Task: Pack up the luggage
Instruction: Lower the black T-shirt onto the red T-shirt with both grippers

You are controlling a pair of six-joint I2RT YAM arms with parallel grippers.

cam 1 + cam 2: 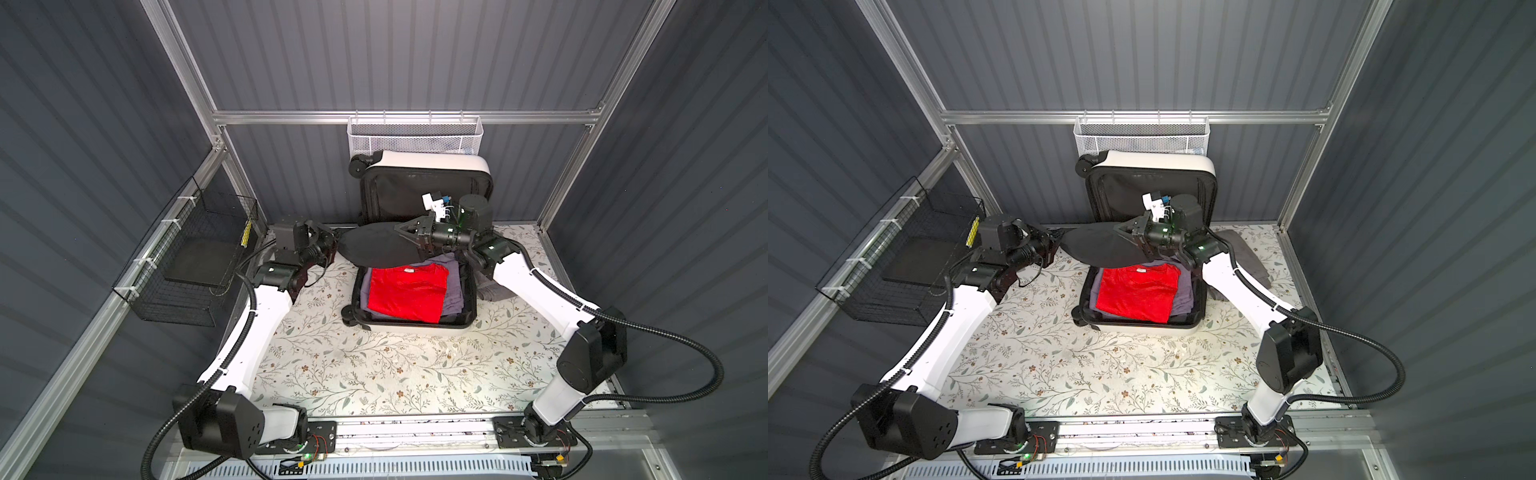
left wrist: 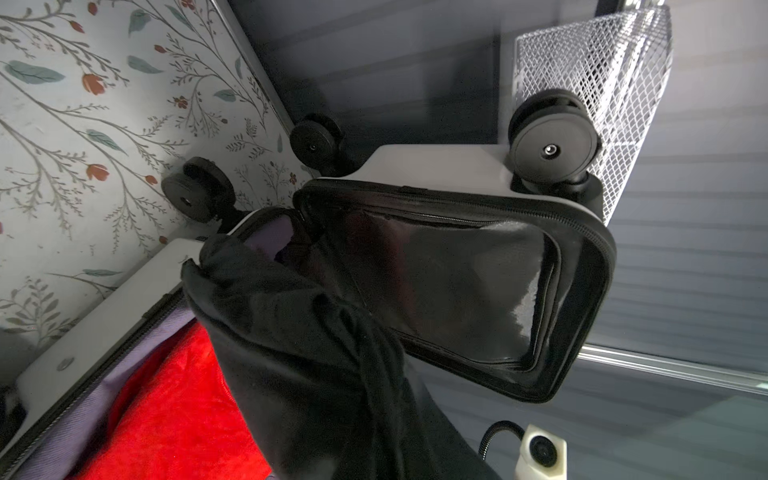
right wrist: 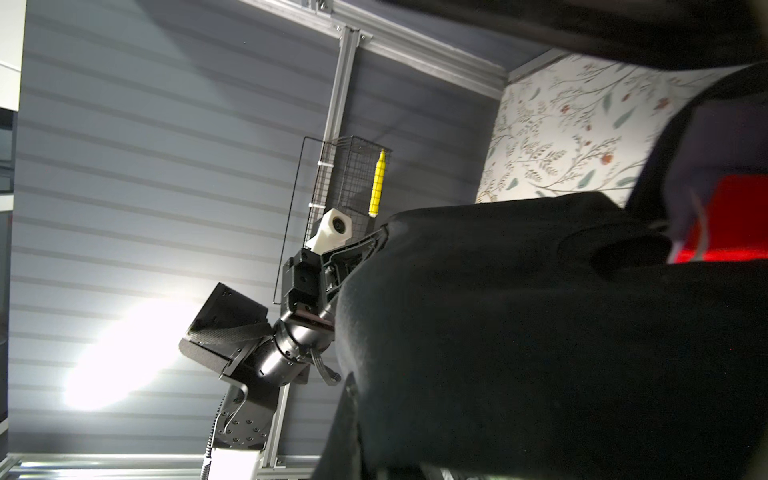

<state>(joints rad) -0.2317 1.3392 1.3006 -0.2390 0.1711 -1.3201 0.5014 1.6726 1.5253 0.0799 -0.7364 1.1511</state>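
Luggage [image 1: 432, 163] open below black garment [image 1: 374, 247] between left fingers [image 3: 357, 249] and right fingers [image 1: 409, 236].

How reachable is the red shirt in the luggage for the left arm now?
Probably not: the left hand is shut on the black garment, stretched to the right hand above the luggage and the red shirt.

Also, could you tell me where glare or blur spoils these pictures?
Right wrist view: a glare patch whites out the wall panel, and the black garment is murky. Left wrist view: the white mesh basket looks smeared. Both top views: evenly lit.
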